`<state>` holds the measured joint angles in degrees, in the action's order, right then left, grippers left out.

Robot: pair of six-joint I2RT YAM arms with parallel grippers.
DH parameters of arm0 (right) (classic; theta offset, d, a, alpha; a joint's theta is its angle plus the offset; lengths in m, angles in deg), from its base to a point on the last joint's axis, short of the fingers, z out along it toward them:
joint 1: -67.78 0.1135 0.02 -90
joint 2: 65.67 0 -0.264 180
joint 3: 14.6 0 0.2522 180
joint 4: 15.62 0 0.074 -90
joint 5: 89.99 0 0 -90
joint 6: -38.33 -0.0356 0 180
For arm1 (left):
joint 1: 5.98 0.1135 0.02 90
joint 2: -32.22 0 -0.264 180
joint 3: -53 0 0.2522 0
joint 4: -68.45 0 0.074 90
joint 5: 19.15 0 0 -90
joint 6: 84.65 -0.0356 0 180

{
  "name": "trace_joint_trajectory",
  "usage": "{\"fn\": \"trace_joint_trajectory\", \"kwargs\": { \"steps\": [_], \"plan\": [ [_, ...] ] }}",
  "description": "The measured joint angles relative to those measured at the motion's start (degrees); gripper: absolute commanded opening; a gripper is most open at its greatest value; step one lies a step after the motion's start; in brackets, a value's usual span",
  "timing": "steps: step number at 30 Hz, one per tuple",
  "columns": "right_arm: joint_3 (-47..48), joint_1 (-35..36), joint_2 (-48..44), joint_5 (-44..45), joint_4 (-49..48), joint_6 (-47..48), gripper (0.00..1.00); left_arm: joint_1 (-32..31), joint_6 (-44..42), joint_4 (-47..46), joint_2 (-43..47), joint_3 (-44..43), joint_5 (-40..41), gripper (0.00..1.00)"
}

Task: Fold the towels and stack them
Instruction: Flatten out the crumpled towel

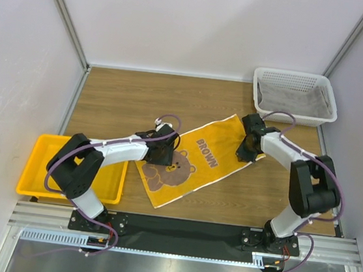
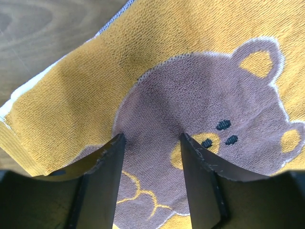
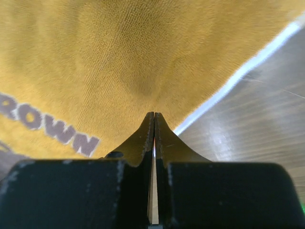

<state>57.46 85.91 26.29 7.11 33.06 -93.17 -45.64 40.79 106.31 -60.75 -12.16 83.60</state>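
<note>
1 towel (image 1: 195, 160) beneath low left hand (image 1: 163, 156), right hand (image 1: 246, 150)

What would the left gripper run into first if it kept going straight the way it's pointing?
The yellow-orange cloth towel with the brown bear face. The left gripper points straight at it, jaws apart over the brown patch. Its tips seem to be touching the cloth, though contact is hard to judge.

Beyond the left pincer (image 1: 160, 154) and to its left, bare table (image 1: 120, 99) is offered for passage. Behind it to the left, the way is barred by a yellow tray (image 1: 37, 169). Between it and the right pincer (image 1: 244, 153) the wood is covered by the bear towel (image 1: 198, 161). Beyond the right pincer, a white basket (image 1: 296, 75) is met.
</note>
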Motion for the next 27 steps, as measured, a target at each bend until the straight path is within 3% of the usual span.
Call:
{"fn": "trace_joint_trajectory", "kwargs": {
  "steps": [16, 27],
  "plan": [
    [13.81, 4.11, 16.74, -1.09, -1.46, 2.86, 0.00, 0.02, 3.04, -4.22, 7.19, 8.15, -3.13, 0.50],
    [38.86, 4.68, 34.01, -2.69, -0.04, 9.14, 0.00, -1.88, 2.97, -2.84, 10.05, 10.21, -9.70, 0.49]
  ]
}}
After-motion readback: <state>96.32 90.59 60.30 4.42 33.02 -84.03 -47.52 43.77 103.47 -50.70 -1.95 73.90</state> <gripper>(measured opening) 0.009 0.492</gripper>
